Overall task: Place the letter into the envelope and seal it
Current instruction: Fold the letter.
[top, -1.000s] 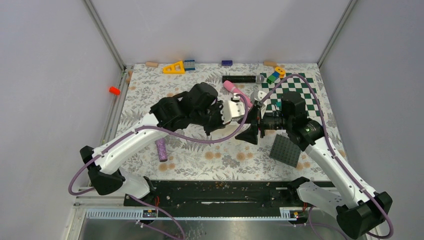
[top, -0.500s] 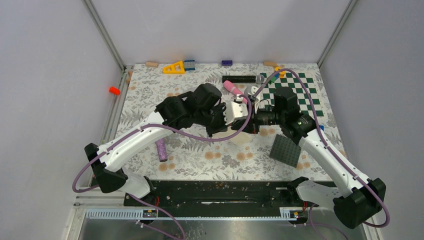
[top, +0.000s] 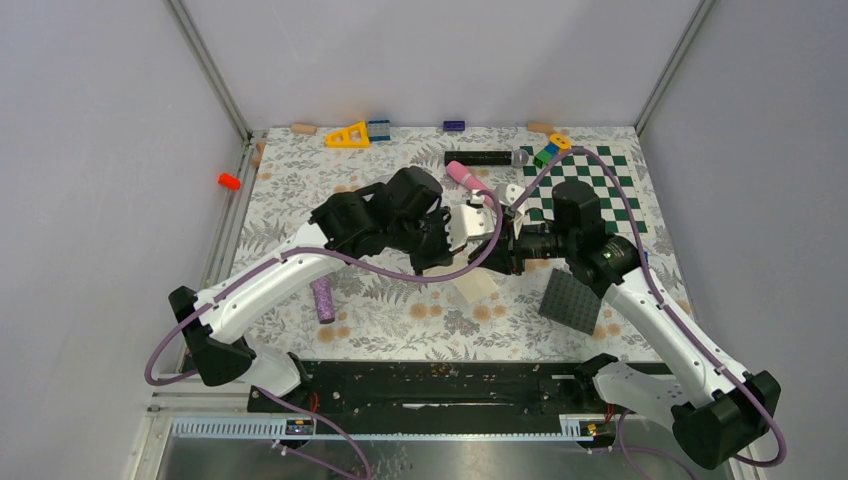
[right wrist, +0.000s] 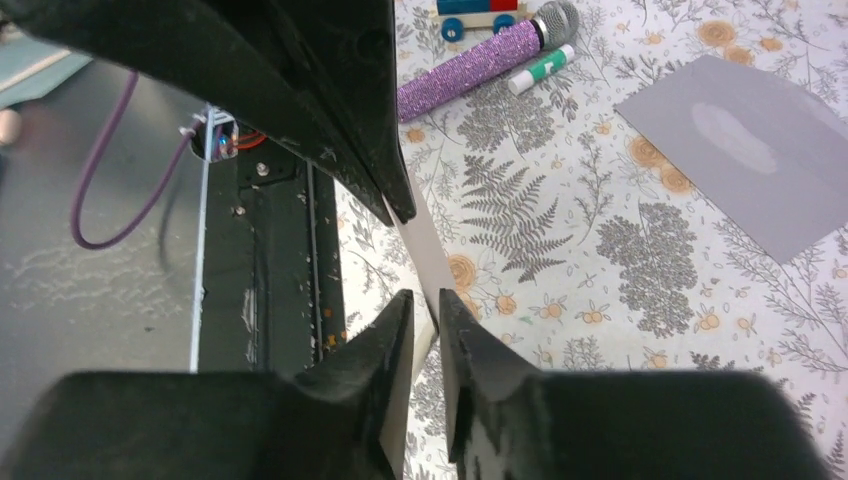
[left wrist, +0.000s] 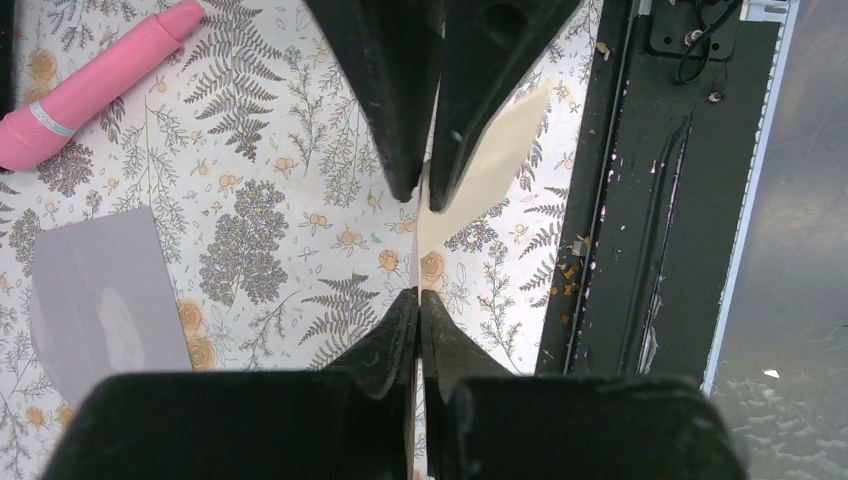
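The left gripper [left wrist: 417, 295] pinches the letter [left wrist: 490, 140], held aloft edge-on; the right gripper [right wrist: 425, 295] nips its far edge. The envelope [left wrist: 95, 290] lies flat below. Best to hold the letter taut and steer one edge into the envelope's mouth.

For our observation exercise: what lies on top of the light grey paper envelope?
Nothing rests on the visible face of the light grey paper envelope; one end runs out of frame, and its inside is hidden.
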### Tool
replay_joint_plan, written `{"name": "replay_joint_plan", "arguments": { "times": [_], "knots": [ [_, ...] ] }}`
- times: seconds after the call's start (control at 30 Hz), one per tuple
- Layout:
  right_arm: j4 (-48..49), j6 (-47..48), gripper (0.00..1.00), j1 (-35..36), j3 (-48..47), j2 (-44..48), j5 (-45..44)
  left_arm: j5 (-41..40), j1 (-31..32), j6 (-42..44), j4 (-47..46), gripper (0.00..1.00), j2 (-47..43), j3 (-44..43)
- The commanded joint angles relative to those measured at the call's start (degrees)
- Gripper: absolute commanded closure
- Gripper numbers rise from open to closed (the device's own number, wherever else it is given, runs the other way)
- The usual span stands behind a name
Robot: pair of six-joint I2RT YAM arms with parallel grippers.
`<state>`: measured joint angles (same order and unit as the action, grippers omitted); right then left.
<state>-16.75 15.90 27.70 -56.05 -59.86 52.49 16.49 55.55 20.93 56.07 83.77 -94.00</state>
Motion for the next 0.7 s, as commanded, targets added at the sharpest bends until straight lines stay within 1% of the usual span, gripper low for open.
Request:
{"name": "replay_joint_plan", "arguments": {
  "times": [0.0,0.03,0.07,0.1,0.13,0.17,0.2,0.27,0.33,0.37,0.4,0.47,0.5,0.57,0.6,0.67],
  "knots": [
    [-1.7,2.8,0.87,0.3,0.6,0.9,-1.8,1.5,-0.3,-0.3,-1.1,1.00,-0.6,-1.0],
    [-1.8,2.9,0.88,0.3,0.6,1.0,-1.9,1.5,-0.4,-0.4,-1.1,1.00,-0.6,-1.1],
    [-1.9,2.9,0.84,0.3,0.6,1.0,-1.9,1.3,-0.4,-0.4,-1.1,1.00,-0.7,-1.1],
    [-1.9,2.9,0.73,0.3,0.6,1.1,-1.9,1.3,-0.4,-0.4,-1.1,1.00,-0.7,-1.1],
    [-1.9,2.9,0.57,0.3,0.7,1.2,-2.0,1.3,-0.4,-0.4,-1.1,1.00,-0.8,-1.1],
    [-1.9,2.9,0.51,0.3,0.7,1.3,-2.1,1.3,-0.5,-0.4,-1.1,1.00,-0.9,-1.1],
    [-2.0,2.9,0.52,0.3,0.7,1.4,-2.3,1.2,-0.5,-0.4,-1.1,1.00,-0.9,-1.1],
    [-2.0,2.8,0.73,0.3,0.6,1.4,-2.7,1.1,-0.6,-0.4,-1.1,1.00,-1.1,-1.1],
    [-2.2,2.9,0.85,0.3,0.8,1.5,-3.2,0.9,-0.7,-0.4,-1.2,1.00,-1.4,-1.0],
    [-2.4,3.1,0.87,0.3,0.7,1.4,-3.3,0.9,-0.8,-0.4,-1.3,1.00,-1.6,-0.9],
    [-2.7,3.2,0.81,0.3,0.8,1.4,-3.3,0.8,-0.8,-0.4,-1.4,1.00,-1.7,-0.9],
    [-2.8,3.1,0.58,0.3,0.8,1.5,-3.4,0.7,-0.9,-0.4,-1.5,1.00,-1.9,-0.8],
    [-2.8,3.1,0.55,0.3,0.9,1.7,-3.5,0.5,-1.0,-0.4,-1.5,1.00,-2.1,-0.8],
    [-3.1,3.3,0.56,0.3,0.8,1.9,-3.5,0.4,-1.1,-0.4,-1.7,1.00,-2.3,-0.7],
    [-3.3,3.5,0.59,0.3,0.8,1.9,-3.6,0.3,-1.2,-0.3,-1.7,1.00,-2.5,-0.6],
    [-3.7,3.6,0.82,0.3,0.8,1.9,-3.8,0.4,-1.4,-0.3,-1.8,1.00,-2.9,-0.5]
  ]
}}
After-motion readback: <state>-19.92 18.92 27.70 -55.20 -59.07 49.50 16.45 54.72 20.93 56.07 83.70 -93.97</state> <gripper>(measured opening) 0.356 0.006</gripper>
